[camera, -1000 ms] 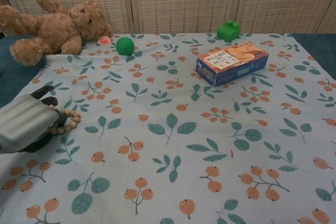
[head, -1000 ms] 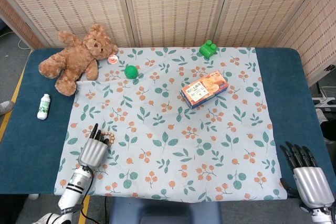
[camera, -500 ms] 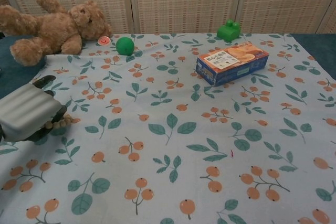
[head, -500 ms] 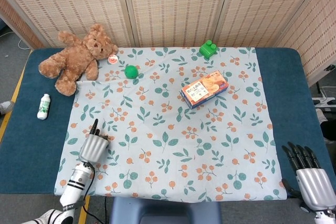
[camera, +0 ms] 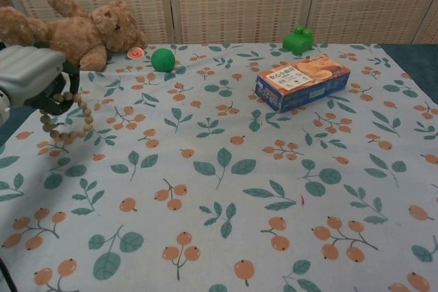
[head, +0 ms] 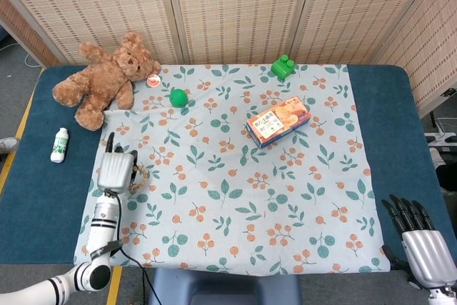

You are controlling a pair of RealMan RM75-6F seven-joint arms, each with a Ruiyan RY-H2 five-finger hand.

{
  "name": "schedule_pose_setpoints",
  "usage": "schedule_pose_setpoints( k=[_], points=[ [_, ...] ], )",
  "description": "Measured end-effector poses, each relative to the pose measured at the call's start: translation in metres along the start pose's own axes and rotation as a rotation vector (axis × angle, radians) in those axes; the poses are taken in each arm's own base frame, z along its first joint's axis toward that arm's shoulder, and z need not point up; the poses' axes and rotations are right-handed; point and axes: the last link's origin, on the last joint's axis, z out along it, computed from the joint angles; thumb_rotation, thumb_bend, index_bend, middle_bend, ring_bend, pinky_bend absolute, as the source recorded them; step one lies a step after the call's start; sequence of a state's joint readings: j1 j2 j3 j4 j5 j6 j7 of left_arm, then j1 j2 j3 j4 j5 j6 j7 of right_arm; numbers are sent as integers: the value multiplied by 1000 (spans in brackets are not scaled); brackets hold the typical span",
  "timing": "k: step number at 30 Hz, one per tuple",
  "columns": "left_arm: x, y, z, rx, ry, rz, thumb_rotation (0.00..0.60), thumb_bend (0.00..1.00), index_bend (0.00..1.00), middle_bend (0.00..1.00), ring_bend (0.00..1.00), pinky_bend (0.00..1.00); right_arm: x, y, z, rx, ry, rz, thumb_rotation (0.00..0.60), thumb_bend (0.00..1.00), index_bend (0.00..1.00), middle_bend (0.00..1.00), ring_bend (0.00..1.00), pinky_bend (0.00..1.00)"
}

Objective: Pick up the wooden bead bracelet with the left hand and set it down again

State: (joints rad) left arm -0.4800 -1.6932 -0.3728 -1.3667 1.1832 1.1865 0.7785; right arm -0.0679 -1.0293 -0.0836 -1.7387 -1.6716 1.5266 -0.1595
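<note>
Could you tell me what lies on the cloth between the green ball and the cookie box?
Nothing but bare cloth lies between the green ball and the cookie box; the head view shows that stretch best.

I have the patterned cloth [head: 235,198] spread over the table [head: 43,205], filling mid-frame. Upper left, the teddy bear [head: 103,80] lies across the cloth's corner; the small bottle [head: 59,145] sits below it, off the cloth. Right of the bear come the ball [head: 178,97] and – further along the top edge – the toy block [head: 283,67]. The snack box [head: 278,121] lies right of centre. My left hand [head: 117,171] holds the bead bracelet [camera: 63,115] above the cloth's left side; my right hand [head: 423,246] is at lower right.
</note>
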Motion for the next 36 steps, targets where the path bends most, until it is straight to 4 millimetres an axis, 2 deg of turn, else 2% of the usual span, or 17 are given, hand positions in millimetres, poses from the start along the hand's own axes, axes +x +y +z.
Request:
schedule_pose_setpoints(
  k=[5,10,14,19,23,27,29,33,35,36],
  points=[
    [18,-2,10,65,-35,-136,600,870,800,808,407,31,2,0,-2,4,8,3,600,217,0,0,0,0],
    [25,-25,21,245,-208,-385,600,919,785,807,414,36,1,0,-2,7,5,1,600,217,0,0,0,0],
    [18,-47,20,455,-454,-700,600,925,719,758,381,28,1,-1,-2,11,4,-2,600,217,0,0,0,0],
    [24,-48,13,594,-715,-1154,600,923,624,674,326,16,0,-3,-2,14,1,-6,600,217,0,0,0,0],
    [49,-36,17,516,-825,-1578,600,922,587,648,311,17,-2,-4,-1,17,-7,-10,600,217,0,0,0,0],
    [79,-33,25,365,-822,-1876,600,976,542,641,306,25,-4,-5,-1,18,-11,-13,600,217,0,0,0,0],
    [90,-37,27,300,-805,-1957,600,999,517,635,306,31,-4,-5,0,20,-15,-13,600,217,0,0,0,0],
    [96,-51,29,249,-766,-2005,600,996,506,632,306,33,-4,-5,0,22,-19,-14,600,217,0,0,0,0],
    [98,-58,30,229,-754,-2017,600,944,496,628,305,33,-5,-5,0,22,-20,-14,600,217,0,0,0,0],
    [98,-61,29,222,-751,-2019,600,882,483,619,303,33,-5,-5,0,22,-21,-14,600,217,0,0,0,0]
  ],
)
